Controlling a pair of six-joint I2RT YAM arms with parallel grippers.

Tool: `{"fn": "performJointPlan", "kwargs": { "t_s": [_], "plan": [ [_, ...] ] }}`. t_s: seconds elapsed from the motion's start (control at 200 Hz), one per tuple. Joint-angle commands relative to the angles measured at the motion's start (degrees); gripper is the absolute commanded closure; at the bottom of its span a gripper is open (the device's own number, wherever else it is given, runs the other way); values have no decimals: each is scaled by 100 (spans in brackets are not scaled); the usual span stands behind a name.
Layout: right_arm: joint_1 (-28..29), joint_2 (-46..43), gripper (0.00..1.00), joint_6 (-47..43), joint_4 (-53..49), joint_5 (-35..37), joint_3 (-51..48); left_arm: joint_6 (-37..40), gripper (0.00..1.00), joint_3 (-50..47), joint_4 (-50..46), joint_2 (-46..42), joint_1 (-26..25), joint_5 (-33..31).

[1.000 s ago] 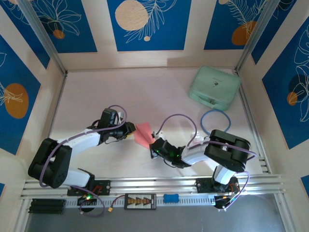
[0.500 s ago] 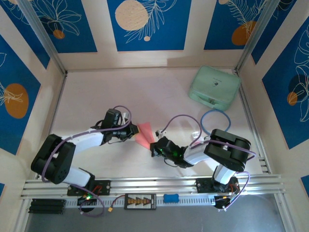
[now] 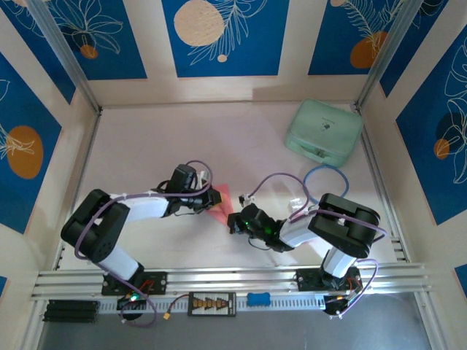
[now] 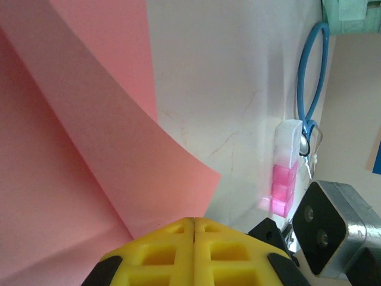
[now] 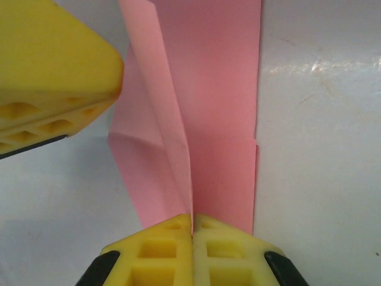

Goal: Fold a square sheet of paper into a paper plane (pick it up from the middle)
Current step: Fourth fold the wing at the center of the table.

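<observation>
The left gripper [image 3: 211, 198] is closed and empty just over the left part of the partly folded salmon-pink sheet of paper [image 3: 222, 202], which sits mid-table. At the sheet's 5 o'clock, the right gripper [image 3: 235, 219] pinches its raised crease. A blue cable loop [image 3: 326, 182] lies at its 3 o'clock and a mint-green case [image 3: 323, 131] at 1 o'clock.

Paper [image 5: 220, 89]: thin, matt salmon-pink, creases crisp. Fingers [image 5: 232, 250]: yellow moulded plastic, dull sheen, latticed. Table [image 5: 321, 149]: white, smooth, faintly glossy, with hairline scuffs. Case [image 3: 323, 131]: mint-green plastic, smooth satin. Cord [image 4: 309, 71]: blue, glossy. Rails [image 3: 233, 277]: bare brushed metal.
</observation>
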Motion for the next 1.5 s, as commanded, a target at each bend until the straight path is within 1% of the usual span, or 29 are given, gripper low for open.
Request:
{"fn": "performJointPlan", "kwargs": {
  "t_s": [0.0, 0.14, 0.32, 0.525, 1.11, 1.495],
  "plan": [
    [-17, 142, 93, 317, -415, -433, -126, -52, 95, 180, 239, 190, -90, 0],
    [-146, 176, 93, 419, -476, -697, -101, -103, 95, 216, 368, 366, -127, -98],
    [-273, 191, 93, 516, -570, -937, -75, -86, 96, 236, 243, 475, -141, -337],
    [-390, 227, 93, 614, -600, -1206, -62, -51, 97, 277, 237, 610, -137, -384],
    [-561, 228, 94, 600, -977, -1582, 91, -21, 97, 316, 243, 813, -139, -420],
    [-607, 245, 94, 637, -1082, -1654, 131, 26, 97, 392, 188, 919, -141, -416]
  ]
}}
